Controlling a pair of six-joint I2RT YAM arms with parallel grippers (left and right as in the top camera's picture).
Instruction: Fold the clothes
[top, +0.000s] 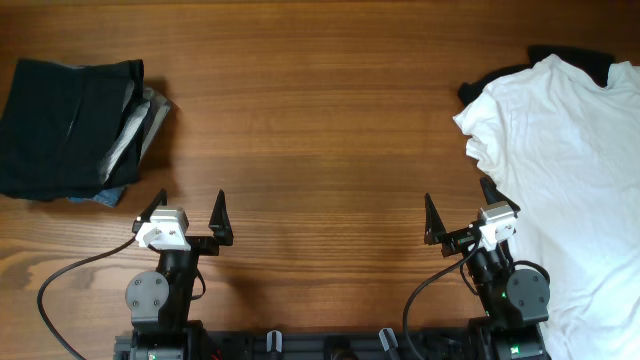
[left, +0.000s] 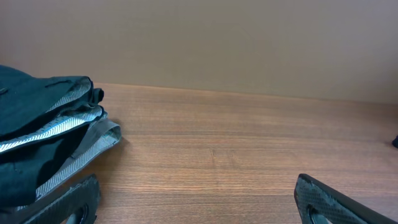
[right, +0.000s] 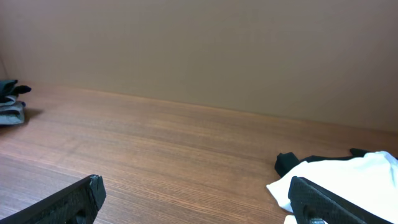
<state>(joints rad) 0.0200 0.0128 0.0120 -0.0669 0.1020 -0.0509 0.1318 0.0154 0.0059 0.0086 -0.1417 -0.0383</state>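
Note:
A large white T-shirt (top: 575, 170) lies spread and rumpled at the table's right side, over a black garment (top: 575, 58) that shows at the top right. It also shows in the right wrist view (right: 348, 177). A stack of folded black and grey clothes (top: 75, 125) sits at the far left, also seen in the left wrist view (left: 43, 134). My left gripper (top: 187, 218) is open and empty near the front edge, right of the stack. My right gripper (top: 463, 220) is open and empty, its right finger at the white shirt's left edge.
The wooden table (top: 320, 130) stretches between the stack and the white shirt. A plain beige wall (left: 249, 43) stands behind the table. Black cables (top: 60, 290) run by the arm bases at the front edge.

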